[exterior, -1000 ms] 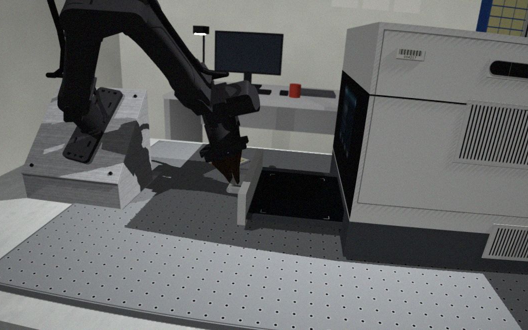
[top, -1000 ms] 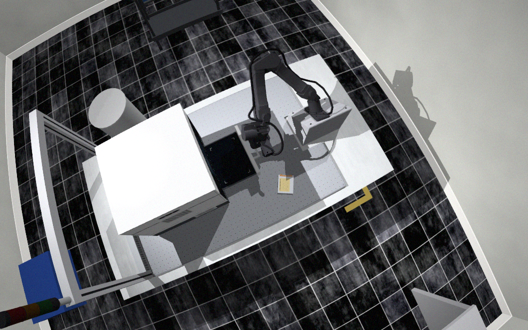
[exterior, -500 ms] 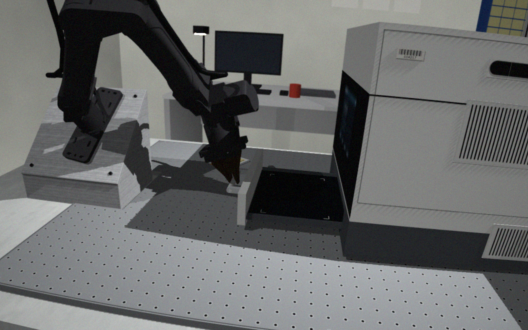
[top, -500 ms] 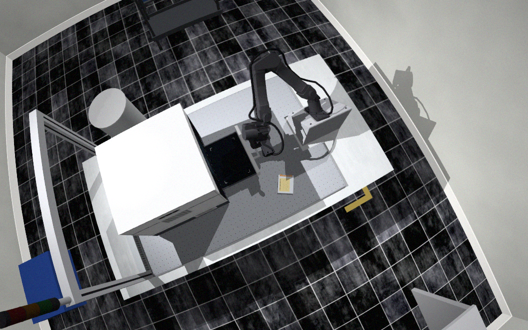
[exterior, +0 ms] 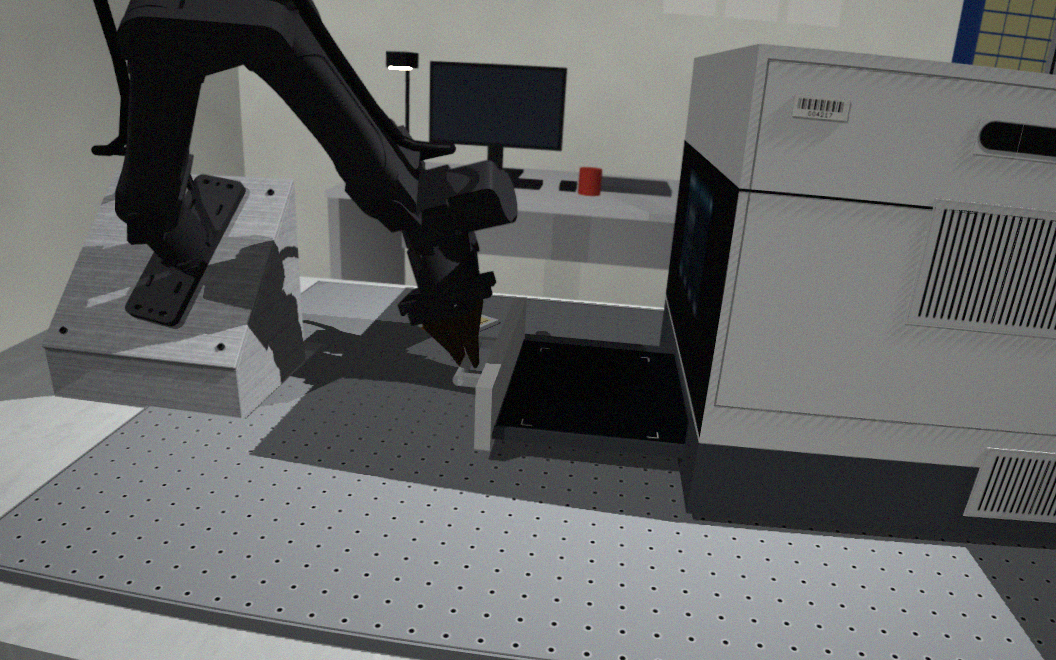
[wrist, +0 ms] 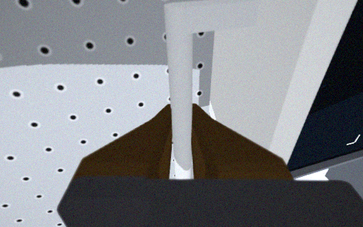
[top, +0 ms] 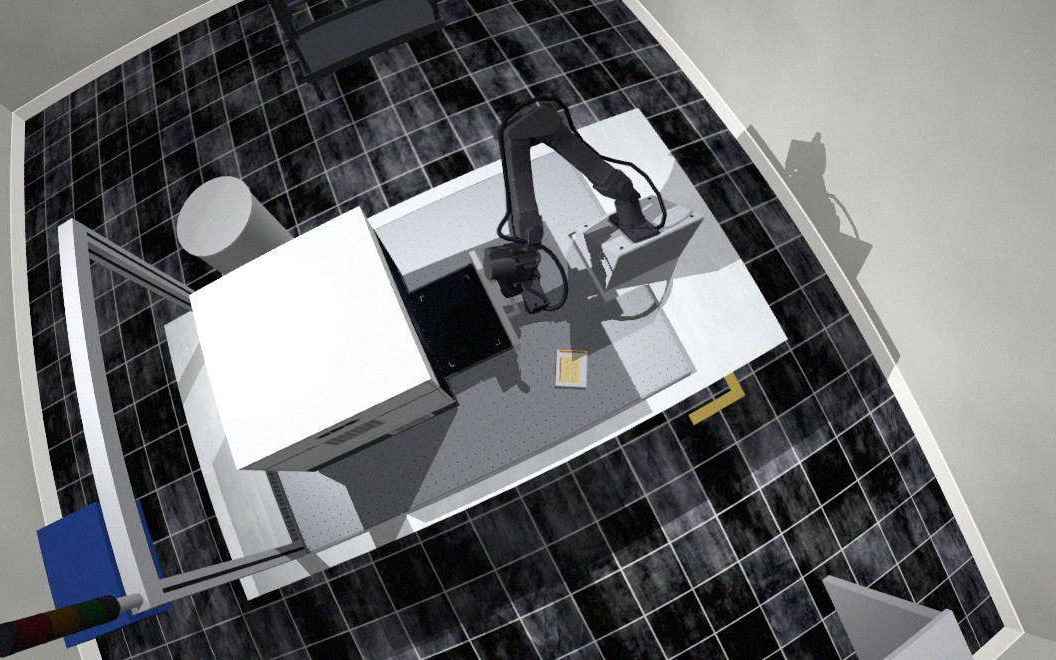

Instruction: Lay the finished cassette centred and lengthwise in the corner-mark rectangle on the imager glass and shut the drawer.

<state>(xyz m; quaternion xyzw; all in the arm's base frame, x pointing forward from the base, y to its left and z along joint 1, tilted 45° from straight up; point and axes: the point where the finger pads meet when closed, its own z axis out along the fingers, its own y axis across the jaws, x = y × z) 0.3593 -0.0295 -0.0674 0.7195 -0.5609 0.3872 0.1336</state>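
Note:
The gel imager IM (top: pixel 311 336) (exterior: pixel 844 286) is a big white box on the perforated table. Its drawer is pulled out, showing dark glass (top: pixel 458 315) (exterior: pixel 589 385) (wrist: pixel 331 137) with white corner marks; the glass is bare. My gripper (top: pixel 530 307) (exterior: pixel 466 360) (wrist: pixel 181 112) is shut on the drawer's pale bar handle (wrist: pixel 181 69) (exterior: pixel 470 378), in front of the drawer's front panel (exterior: pixel 487 409) (wrist: pixel 251 86). The cassette FINISHED (top: pixel 571 368), a flat yellow plate with an orange edge, lies on the table a little way off from the drawer front, apart from the gripper.
The arm's wedge-shaped base block (top: pixel 639 254) (exterior: pixel 179 327) stands on the table beside the drawer. A grey cylinder (top: pixel 224 221) stands behind IM. A desk with a monitor and a red cup (exterior: pixel 589 180) is in the background. A yellow bracket (top: pixel 717 400) lies on the floor.

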